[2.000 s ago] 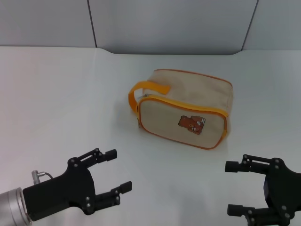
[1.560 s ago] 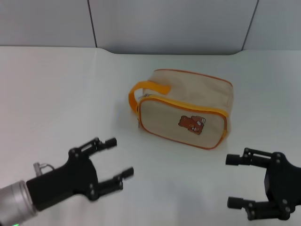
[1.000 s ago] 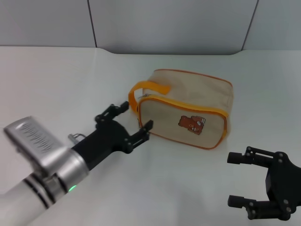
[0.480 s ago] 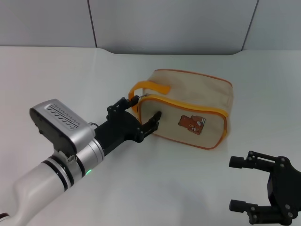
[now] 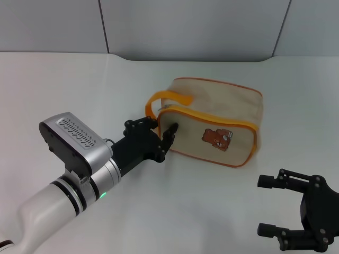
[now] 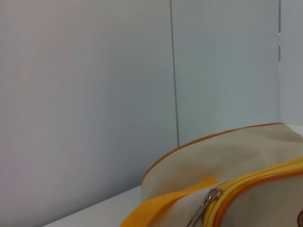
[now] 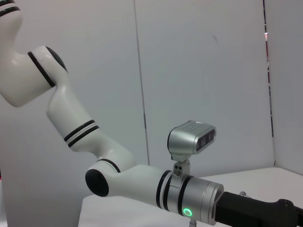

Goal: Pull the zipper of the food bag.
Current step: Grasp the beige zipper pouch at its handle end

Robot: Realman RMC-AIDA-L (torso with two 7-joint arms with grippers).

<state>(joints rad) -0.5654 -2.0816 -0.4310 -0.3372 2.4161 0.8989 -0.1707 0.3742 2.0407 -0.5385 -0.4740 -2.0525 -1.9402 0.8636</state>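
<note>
Beige fabric, head view: the food bag (image 5: 214, 121) lies on the white desk (image 5: 79, 90) a little toward 3 o'clock from the middle of this view, bear picture facing the camera, orange strap handle (image 5: 159, 100) at its 9 o'clock end
Left claw, head view: the left claw (image 5: 159, 136) sits at the bag's 9 o'clock end, just under the handle, its fingers (image 5: 170, 132) apart with one tip against the bear-side panel; my guess is it is placed there because the pull tab hangs at that corner
Zipper, head view: the zipper (image 5: 212, 117) follows the orange-trimmed top edge of the bear side; the tab itself is visible just above the claw
Right claw, head view: the right claw (image 5: 271, 205) waits at 5 o'clock, well apart from the bag, fingers spread and holding nothing; it looks parked, perhaps ready to steady the bag
Left wrist view: the zipper (image 6: 260, 176) runs along yellow-orange trim, and its silver pull tab (image 6: 204, 208) hangs beside the orange strap, close to the camera; nothing grips it, so the pull looks not yet begun
Right wrist view: only the left arm (image 7: 142, 182) shows, white with a green light, reaching across; neither bag nor zipper appears
Why so: with the tab at the handle end, the zip would likely have to travel toward 3 o'clock
</note>
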